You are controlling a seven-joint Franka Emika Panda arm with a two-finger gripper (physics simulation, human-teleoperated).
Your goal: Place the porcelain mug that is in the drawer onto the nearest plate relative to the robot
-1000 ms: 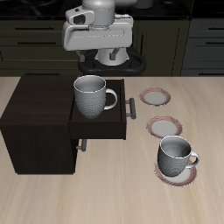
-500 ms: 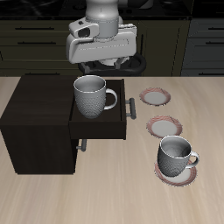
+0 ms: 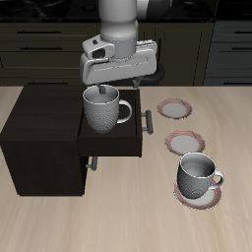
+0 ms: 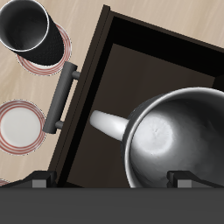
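The grey-white ribbed porcelain mug stands upright in the pulled-out dark brown-black wooden drawer, its loop handle turned toward the drawer's grey metal bar handle; the wrist view looks straight down into its pale inside. The boxy grey hand of the white and grey arm hangs right above the mug, just over its rim, and its fingers show only as dark tips, one over the mug's mouth and the other out beside the mug, so it stands wide and holds nothing. The drawer juts out of a dark wooden cabinet set toward the counter's back edge. Beside the drawer front lie three small round pink-rimmed saucers in a row running from back to front: the farthest-back saucer is bare, the middle saucer is bare, and the saucer nearest the front edge carries a second grey-white mug. The counter is pale wood grain. Behind it runs a line of dark cupboards.
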